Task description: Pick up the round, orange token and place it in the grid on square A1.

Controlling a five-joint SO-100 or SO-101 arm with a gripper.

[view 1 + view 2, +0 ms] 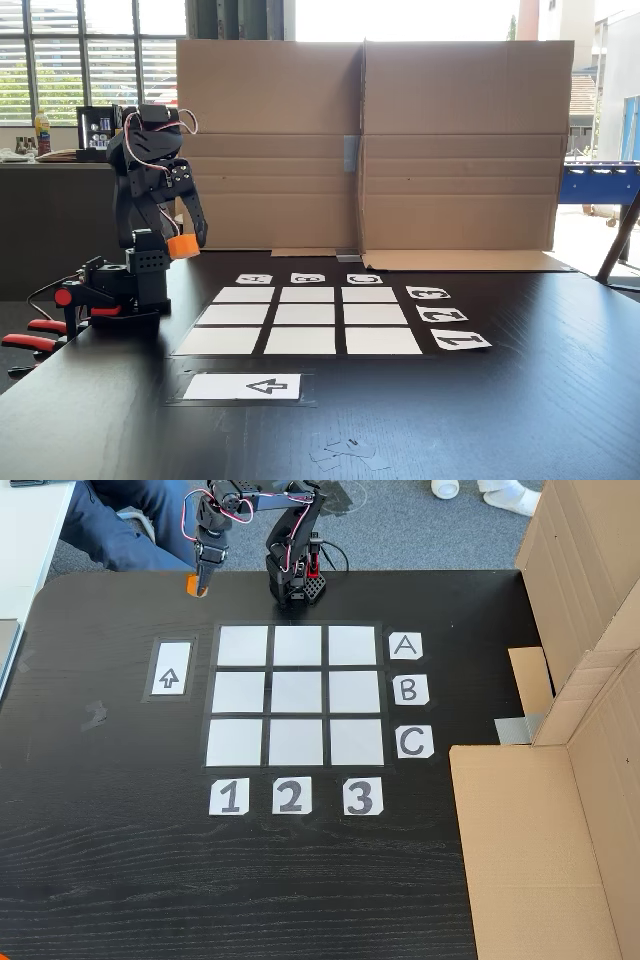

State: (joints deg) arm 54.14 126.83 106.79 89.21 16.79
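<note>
A tall folded cardboard screen (370, 150) stands along the far edge of the black tabletop (520, 400) in a fixed view, cut off at the right edge in the other fixed view. On the tabletop lies the grid (295, 695), nine white cells between black gaps, with cards lettered A, B, C to its right and cards numbered 1, 2, 3 below it in the high fixed view; in the low fixed view those characters are foreshortened and hard to read. Square A1 (242, 646), the upper-left corner cell in the high view, is bare. The white arrow card (170, 669) sits just left of the grid there. The black arm (150, 190) rises from its clamped base, folded over itself, its wires looping at the top. The gripper (185, 243) hangs above the tabletop, clasping the orange token (182, 245), which is clear of the surface and off to the side of the grid; the fingers partly hide it in both fixed views.
</note>
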